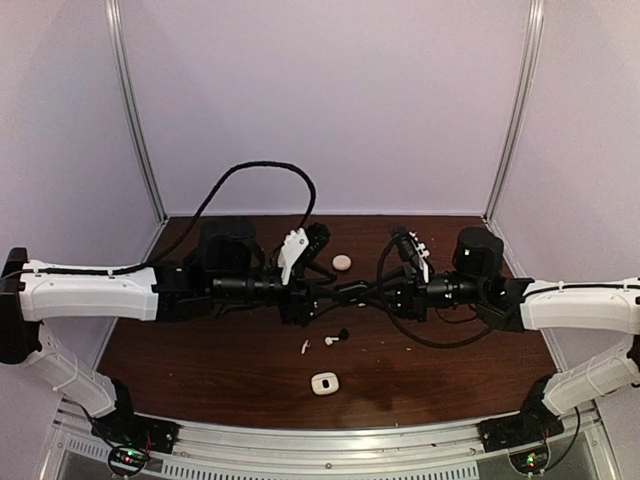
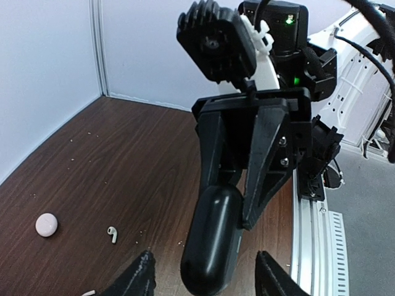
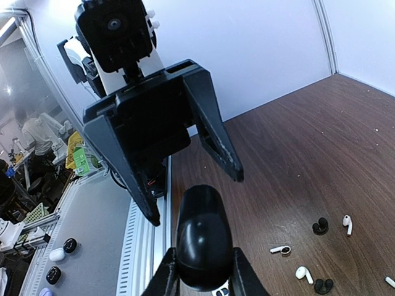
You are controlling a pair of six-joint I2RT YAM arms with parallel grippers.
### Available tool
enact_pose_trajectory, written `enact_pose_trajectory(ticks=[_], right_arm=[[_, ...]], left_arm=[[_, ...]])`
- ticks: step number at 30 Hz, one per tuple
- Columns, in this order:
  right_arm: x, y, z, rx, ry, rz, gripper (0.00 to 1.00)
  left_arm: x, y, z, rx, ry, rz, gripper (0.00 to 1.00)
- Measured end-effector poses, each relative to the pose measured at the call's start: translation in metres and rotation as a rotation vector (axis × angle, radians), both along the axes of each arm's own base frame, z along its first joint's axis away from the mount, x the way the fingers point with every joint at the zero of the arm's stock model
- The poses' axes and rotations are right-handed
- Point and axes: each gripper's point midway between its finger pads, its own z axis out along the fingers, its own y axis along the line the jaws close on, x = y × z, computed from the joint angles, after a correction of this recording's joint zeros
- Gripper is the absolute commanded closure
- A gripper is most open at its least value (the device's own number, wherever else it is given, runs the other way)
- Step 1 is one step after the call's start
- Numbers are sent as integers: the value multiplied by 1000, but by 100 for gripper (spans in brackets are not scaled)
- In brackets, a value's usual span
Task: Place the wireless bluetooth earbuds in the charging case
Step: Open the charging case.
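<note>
The right gripper [image 3: 203, 274] clamps a black case [image 3: 202, 231], its gripped end hidden between the fingers; the left gripper [image 2: 207, 280] holds its jaws apart either side of it, not touching. The earbuds [image 3: 302, 272] lie loose on the table [image 3: 296, 154] below, one cut by the frame edge

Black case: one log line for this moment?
right gripper: shut on black case | left gripper: open, facing it | earbuds: loose on table
</note>
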Motion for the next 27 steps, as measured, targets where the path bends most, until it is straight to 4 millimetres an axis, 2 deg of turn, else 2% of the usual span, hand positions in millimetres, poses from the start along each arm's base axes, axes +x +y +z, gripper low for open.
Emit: enact_pose_trajectory(ticks=[5,11,14,16,19,23,27], right_arm=[[-3,1,-1,-9,-15,12,100],[-7,3,-7,-32,-35,27,100],[-13,5,-6,-30,-51,49,100],[-14,6,-5,-30,-61,54,100],[-14,6,-6,-34,-66,53,100],[-10,6,-7,-44,-65,33,100],[-8,6,-4,-46,-69,25,100]], left_arm=[[4,-3,-10,15,27,3,54],[22,4,1,-41,61,27,59],[36,12,3,-66,81,56,58],[40,14,5,-74,83,57,54],[29,13,7,-95,77,-4,51],[7,16,3,-98,82,-108,53],[-5,14,2,-90,75,-176,55]])
